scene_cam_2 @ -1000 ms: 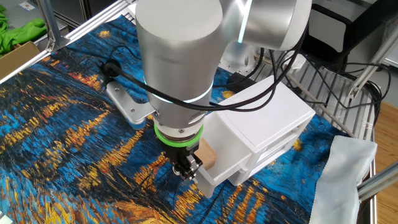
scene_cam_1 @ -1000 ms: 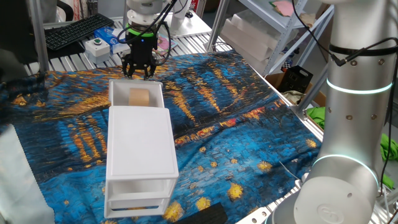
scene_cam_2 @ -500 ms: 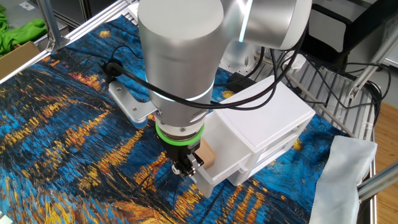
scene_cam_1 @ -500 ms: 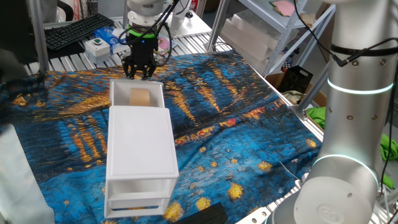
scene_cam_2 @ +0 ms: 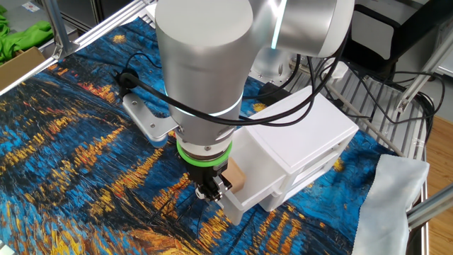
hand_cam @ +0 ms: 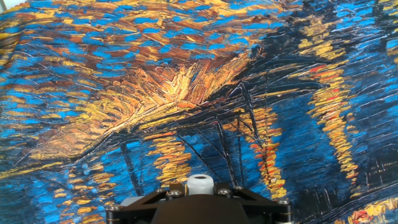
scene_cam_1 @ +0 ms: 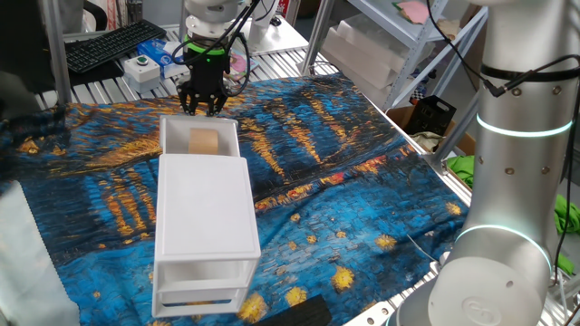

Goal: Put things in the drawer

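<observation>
From one fixed view: claw [scene_cam_1: 201, 100] pointing straight down over the painted blue-and-orange cloth [scene_cam_1: 344, 181] covering the counter, just beyond the pulled-out end of the drawer [scene_cam_1: 172, 136], towards the counter's far edge. Carries nothing. Fingers [scene_cam_1: 190, 101] a little apart.

Wooden cube [scene_cam_1: 203, 141] inside the drawer, resting on its floor near the middle, clear of the claw. Drawer slid out from the top of the white cabinet [scene_cam_1: 204, 217], which stands on the left half of the counter with its long side running from near edge to far edge. Lower drawer [scene_cam_1: 195, 294] at the cabinet's near end, with a glimpse of something tan in it, too small to name. Also here only: a keyboard [scene_cam_1: 109, 43] past the far edge and a second silver arm [scene_cam_1: 517, 163] by the near right corner.

From the other fixed view: bulky silver arm [scene_cam_2: 205, 71] filling the middle and hiding much of the drawer [scene_cam_2: 251, 188]. Claw [scene_cam_2: 209, 191] seen from the opposite side, well above the cloth [scene_cam_2: 71, 142], just beside the drawer's front wall. Only a corner of the cube [scene_cam_2: 236, 178] peeking out behind the wrist. Cabinet [scene_cam_2: 304, 134] behind, a white sheet [scene_cam_2: 396, 198] at the counter's edge beyond it.

From the hand view: nothing but cloth [hand_cam: 186, 93] and the dark gripper along the bottom; no drawer or cube in sight.
</observation>
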Robot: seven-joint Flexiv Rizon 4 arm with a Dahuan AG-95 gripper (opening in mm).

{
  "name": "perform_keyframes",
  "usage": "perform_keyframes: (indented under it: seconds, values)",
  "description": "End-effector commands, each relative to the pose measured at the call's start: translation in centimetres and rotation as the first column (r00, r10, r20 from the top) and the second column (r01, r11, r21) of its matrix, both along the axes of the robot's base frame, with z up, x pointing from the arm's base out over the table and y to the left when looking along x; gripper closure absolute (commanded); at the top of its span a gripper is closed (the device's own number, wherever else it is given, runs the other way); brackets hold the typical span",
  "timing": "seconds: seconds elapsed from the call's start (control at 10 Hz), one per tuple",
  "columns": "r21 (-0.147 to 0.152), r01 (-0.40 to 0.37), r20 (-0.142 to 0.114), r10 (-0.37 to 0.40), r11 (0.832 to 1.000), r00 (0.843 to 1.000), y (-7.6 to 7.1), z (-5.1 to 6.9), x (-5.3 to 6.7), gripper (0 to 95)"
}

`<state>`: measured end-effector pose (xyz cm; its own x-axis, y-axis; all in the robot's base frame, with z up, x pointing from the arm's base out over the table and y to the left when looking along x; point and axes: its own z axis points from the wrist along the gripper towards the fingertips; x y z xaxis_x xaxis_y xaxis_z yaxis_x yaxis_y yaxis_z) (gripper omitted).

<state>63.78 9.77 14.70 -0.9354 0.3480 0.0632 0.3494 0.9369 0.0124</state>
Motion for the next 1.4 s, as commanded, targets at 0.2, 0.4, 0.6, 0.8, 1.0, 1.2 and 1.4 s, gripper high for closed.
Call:
perform_keyframes:
  seconds: [0.2,0.4,0.6,0.8,1.0,1.2,1.4]
  values:
    - [-0.001,0.0,0.001,0.0,1.0,1.0,0.0,0.0,0.0,95.0]
    - [-0.001,0.0,0.001,0.0,1.0,1.0,0.0,0.0,0.0,95.0]
    - [-0.001,0.0,0.001,0.0,1.0,1.0,0.0,0.0,0.0,95.0]
    - [-0.001,0.0,0.001,0.0,1.0,1.0,0.0,0.0,0.0,95.0]
    - [-0.001,0.0,0.001,0.0,1.0,1.0,0.0,0.0,0.0,95.0]
    - [-0.001,0.0,0.001,0.0,1.0,1.0,0.0,0.0,0.0,95.0]
    - [0.013,-0.012,0.022,0.012,1.0,1.0,0.3,-0.4,-2.9,95.0]
